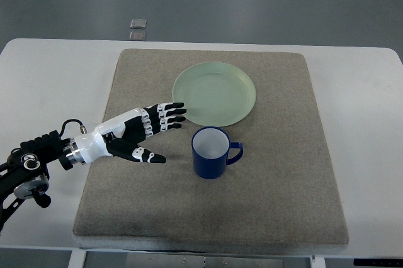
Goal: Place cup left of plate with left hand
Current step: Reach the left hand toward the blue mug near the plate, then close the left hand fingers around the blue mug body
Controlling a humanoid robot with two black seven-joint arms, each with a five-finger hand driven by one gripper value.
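Observation:
A dark blue cup (pixel 212 153) with a white inside stands upright on the brown mat (pixel 277 180), its handle pointing right. It sits just in front of a pale green plate (pixel 214 94). My left hand (pixel 165 136) comes in from the left edge, open with fingers spread and pointing right, empty. Its fingertips (pixel 179 112) are a short way left of the cup and near the plate's left front rim, touching neither.
The mat lies on a white table (pixel 44 79). Two small grey squares (pixel 138 29) lie on the floor beyond the table's far edge.

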